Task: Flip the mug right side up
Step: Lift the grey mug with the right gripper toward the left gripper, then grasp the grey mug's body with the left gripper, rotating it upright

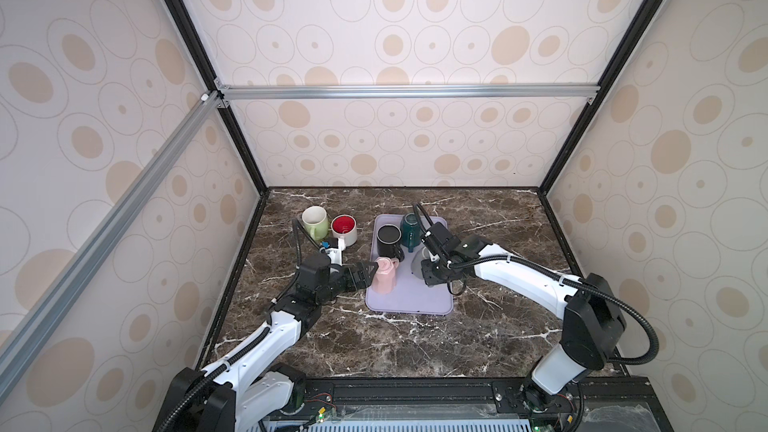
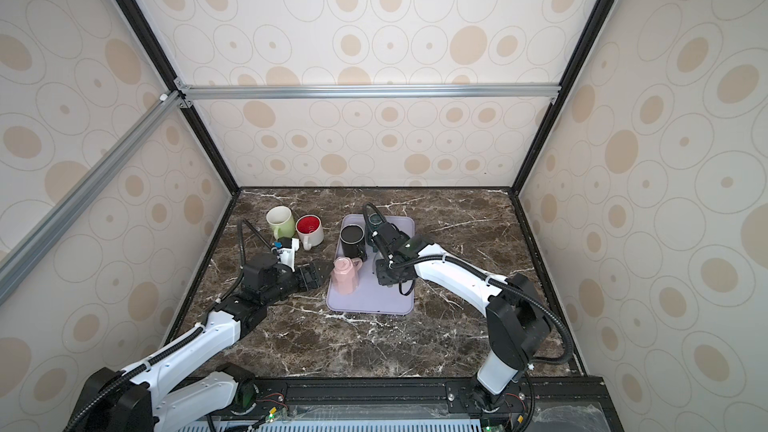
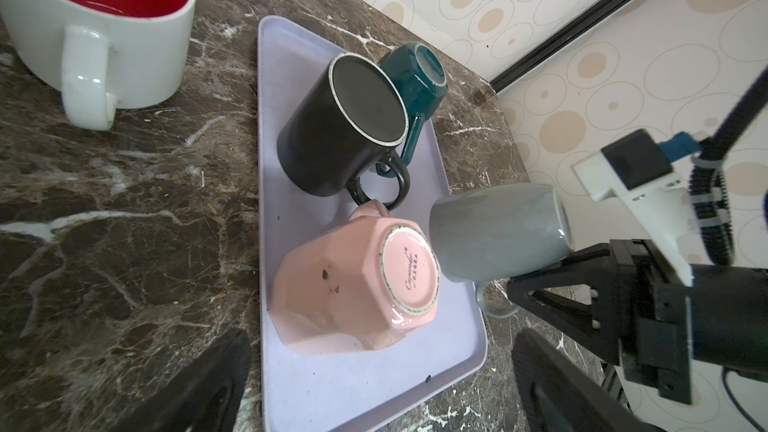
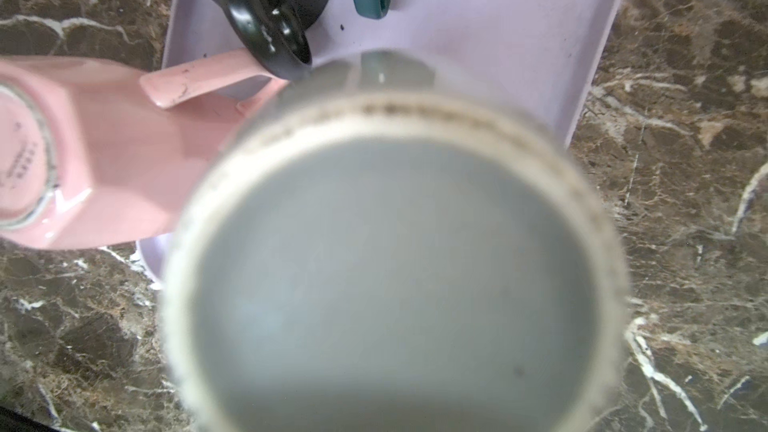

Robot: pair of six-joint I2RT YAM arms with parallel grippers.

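Grey mug (image 4: 395, 284) is hanging upside down, length near upright, mouth facing the tray, right tool (image 3: 515, 286) pinching it; left tool (image 1: 369, 273) gaping wide.

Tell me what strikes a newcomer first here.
The right gripper holds a grey mug upside down above the tray. A pink mug, a black mug and a teal mug stand upside down on it, the open left gripper by the pink mug. A green mug and a red-lined mug stand upright at back left.
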